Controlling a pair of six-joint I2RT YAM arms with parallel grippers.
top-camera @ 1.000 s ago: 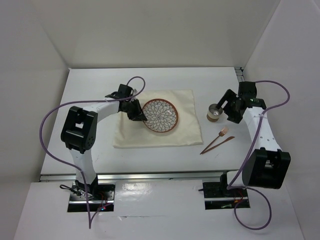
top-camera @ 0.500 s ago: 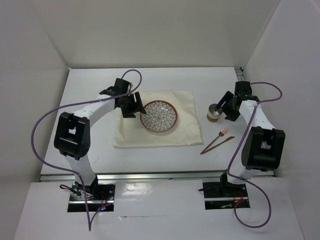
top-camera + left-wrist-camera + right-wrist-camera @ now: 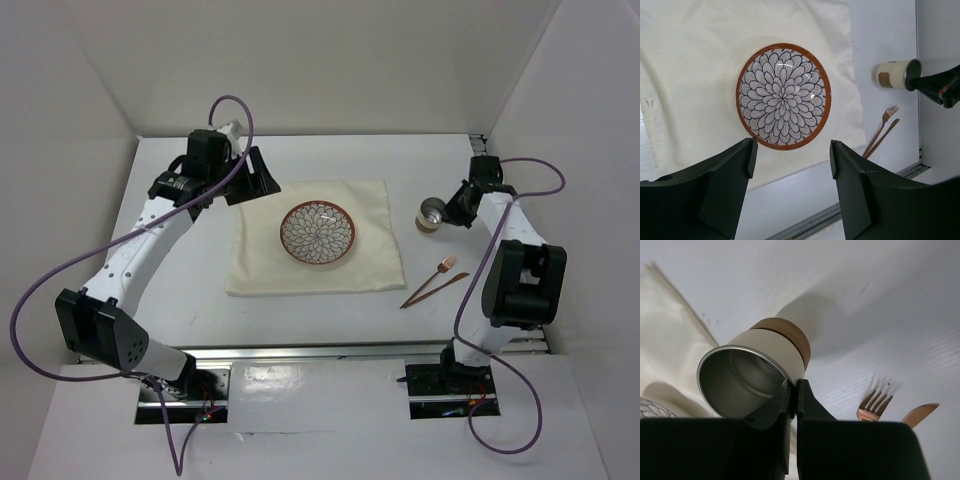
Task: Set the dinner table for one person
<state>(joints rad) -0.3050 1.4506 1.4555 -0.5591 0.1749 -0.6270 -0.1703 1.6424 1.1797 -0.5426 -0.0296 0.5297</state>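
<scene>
A round plate with a brown rim and petal pattern lies on the cream cloth in the middle of the dinner table. My left gripper hangs open and empty above the cloth's far left corner, apart from the plate. My right gripper is shut on the rim of a cream cup with a brown base, one finger inside it. The cup is tilted, right of the cloth.
A copper fork and knife lie side by side on the table right of the cloth, nearer than the cup. A metal rail runs along the table's near edge. White walls stand on three sides.
My left gripper opened, let go of the plate and rose toward the back left. My right gripper closed on the cup's rim and the cup tipped.
</scene>
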